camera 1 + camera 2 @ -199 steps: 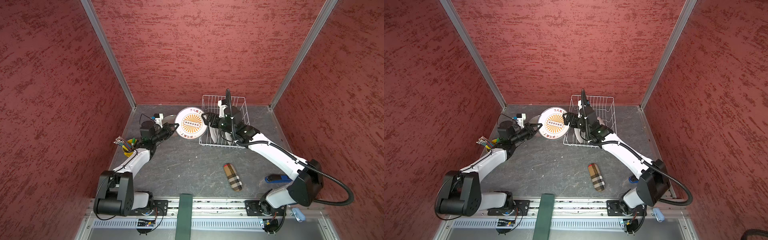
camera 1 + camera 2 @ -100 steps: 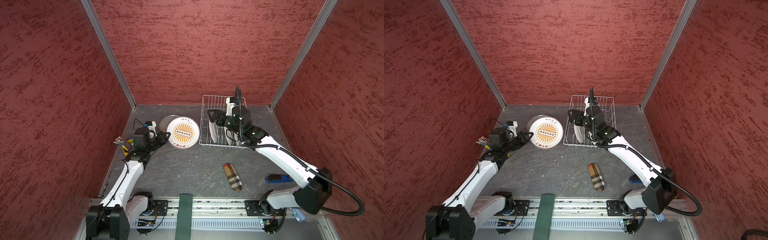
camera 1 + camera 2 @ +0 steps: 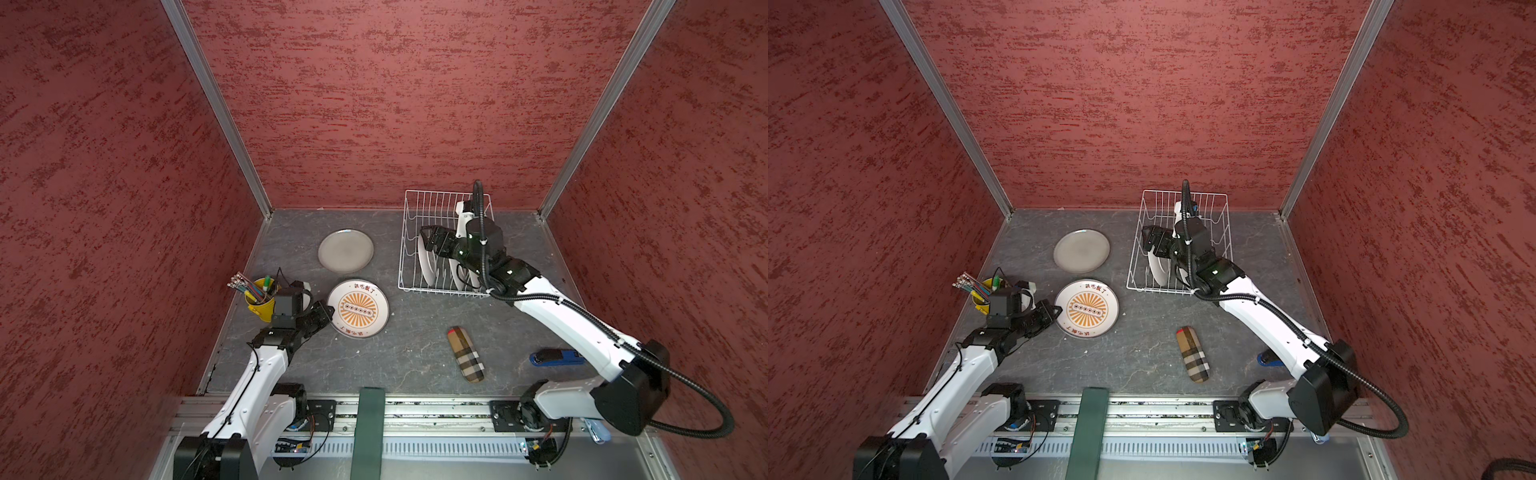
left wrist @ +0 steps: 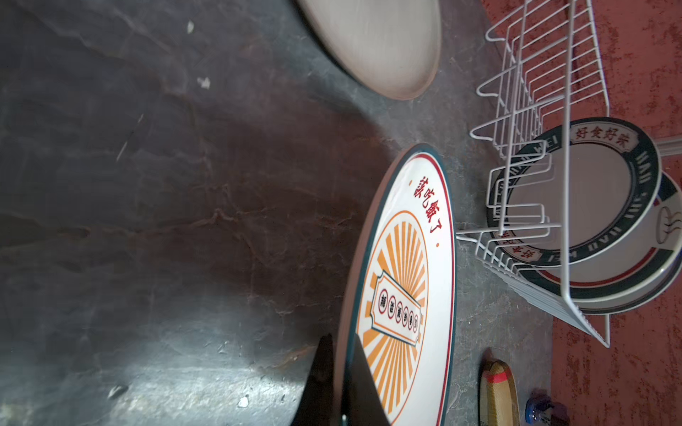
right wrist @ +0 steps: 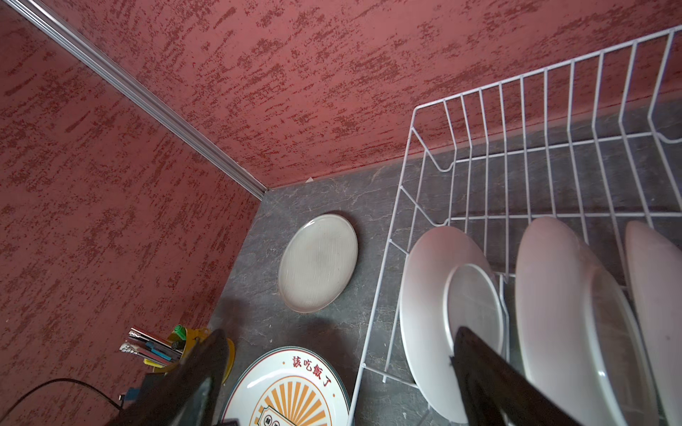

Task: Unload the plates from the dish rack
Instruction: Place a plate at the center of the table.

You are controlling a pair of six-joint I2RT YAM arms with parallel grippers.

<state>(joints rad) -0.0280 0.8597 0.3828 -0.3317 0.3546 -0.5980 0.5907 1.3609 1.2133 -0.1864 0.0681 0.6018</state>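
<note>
The left gripper is pinching the sunburst plate by its rim, outside the dish rack, near the grey plate. The right gripper is gaping empty over three plates standing inside; closing askew could snag the rack or knock them together.

Open tabletop runs between the sunburst plate and the dish rack, checked case beside it.

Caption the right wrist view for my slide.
Open right gripper over white plates in the dish rack; grey plate and sunburst plate are outside.
</note>
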